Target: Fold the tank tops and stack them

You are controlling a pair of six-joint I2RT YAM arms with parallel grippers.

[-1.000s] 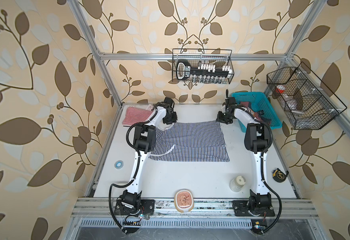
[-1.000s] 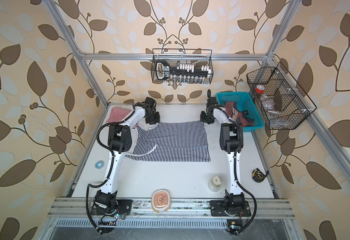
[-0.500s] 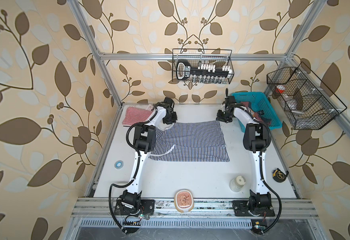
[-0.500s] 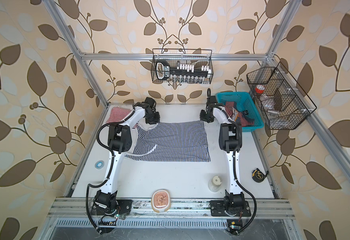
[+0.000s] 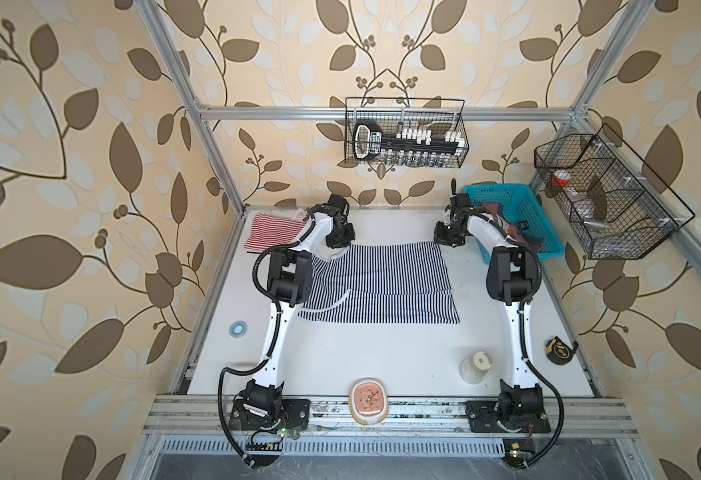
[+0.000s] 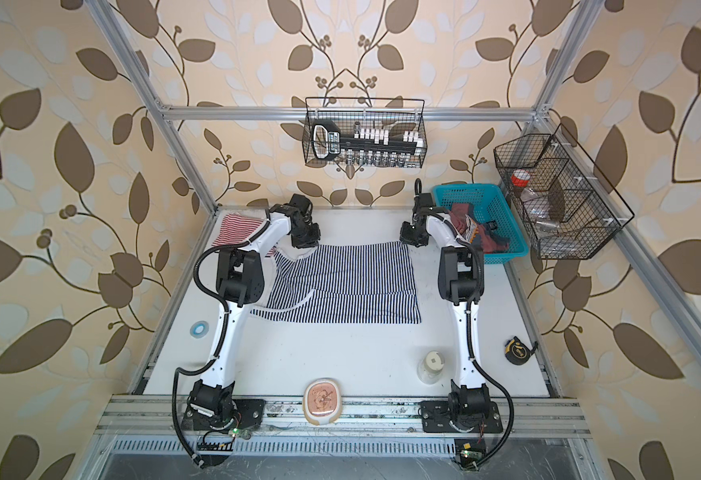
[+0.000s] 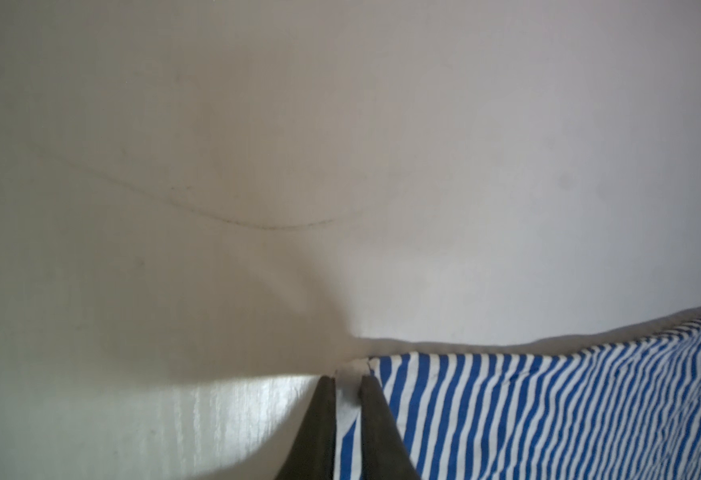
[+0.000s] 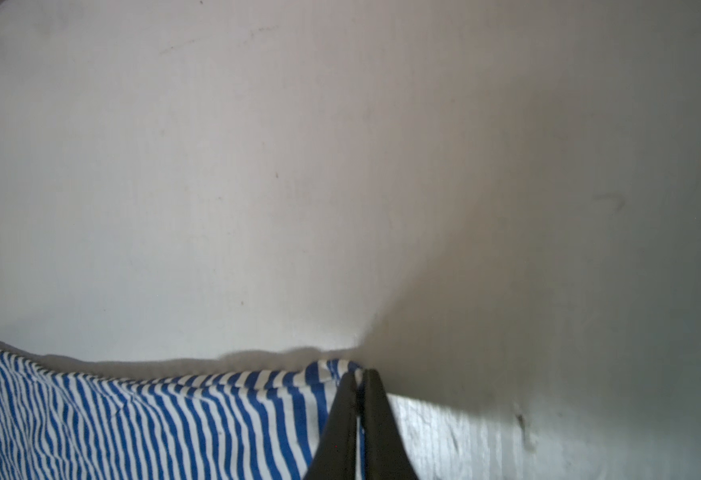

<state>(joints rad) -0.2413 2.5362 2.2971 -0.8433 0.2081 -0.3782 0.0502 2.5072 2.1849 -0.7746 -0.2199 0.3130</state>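
A navy-and-white striped tank top [image 5: 382,282] [image 6: 340,282] lies spread flat mid-table in both top views. My left gripper [image 5: 339,241] [image 7: 348,376] is shut on its far left corner, white trim pinched between the dark fingers [image 7: 323,415]. At the far right corner my right gripper [image 5: 444,240] [image 8: 360,370] is shut on the striped fabric [image 8: 174,415]. A folded red-and-white striped tank top [image 5: 274,232] [image 6: 236,230] rests at the far left corner of the table. The dusty red tank top [image 5: 506,224] [image 6: 465,220] sits bunched in the teal basket [image 5: 523,203].
Two black wire baskets hang on the frame, one on the back wall [image 5: 404,139] and one on the right [image 5: 602,195]. Near the front edge lie a clear jar [image 5: 475,365], a tan oval case [image 5: 368,401], a tape roll [image 5: 238,329] and a tape measure [image 5: 559,351].
Both grippers have closed onto the far corners of the navy striped top. The arms have hardly shifted and the top lies as before.
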